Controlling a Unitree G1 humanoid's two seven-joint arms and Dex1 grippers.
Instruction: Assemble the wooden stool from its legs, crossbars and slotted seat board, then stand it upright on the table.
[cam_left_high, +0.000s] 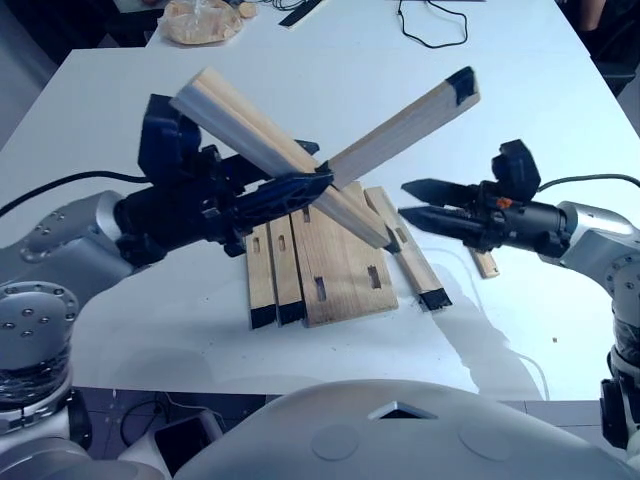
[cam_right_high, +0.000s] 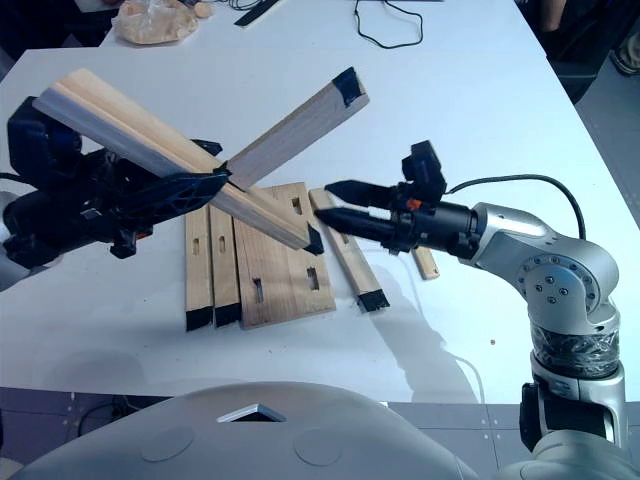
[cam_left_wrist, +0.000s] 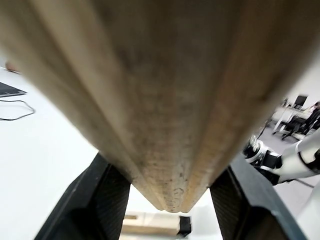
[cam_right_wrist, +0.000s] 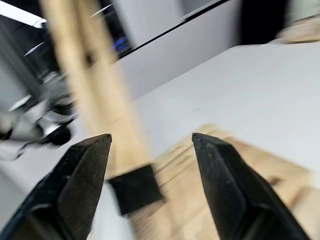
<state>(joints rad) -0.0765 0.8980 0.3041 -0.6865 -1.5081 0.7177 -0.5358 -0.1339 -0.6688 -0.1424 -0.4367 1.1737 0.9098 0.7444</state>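
Observation:
My left gripper (cam_left_high: 305, 185) is shut on a wooden leg with a crossbar joined to its side and holds them in a T above the table. The leg slopes down to a dark tip over the slotted seat board (cam_left_high: 345, 275), which lies flat on the table. The crossbar rises toward the far right. In the left wrist view the wood (cam_left_wrist: 165, 110) sits between the dark fingers (cam_left_wrist: 85, 210). My right gripper (cam_right_high: 335, 200) is open and points left, close to the low end of the held leg. Another leg (cam_left_high: 412, 258) lies next to the board.
Two narrow slats (cam_left_high: 272, 275) lie against the seat board's left side. A short wooden piece (cam_left_high: 485, 264) lies under my right gripper. A bag of food (cam_left_high: 203, 20) and a black cable (cam_left_high: 432, 28) sit at the far edge of the white table (cam_left_high: 120, 120).

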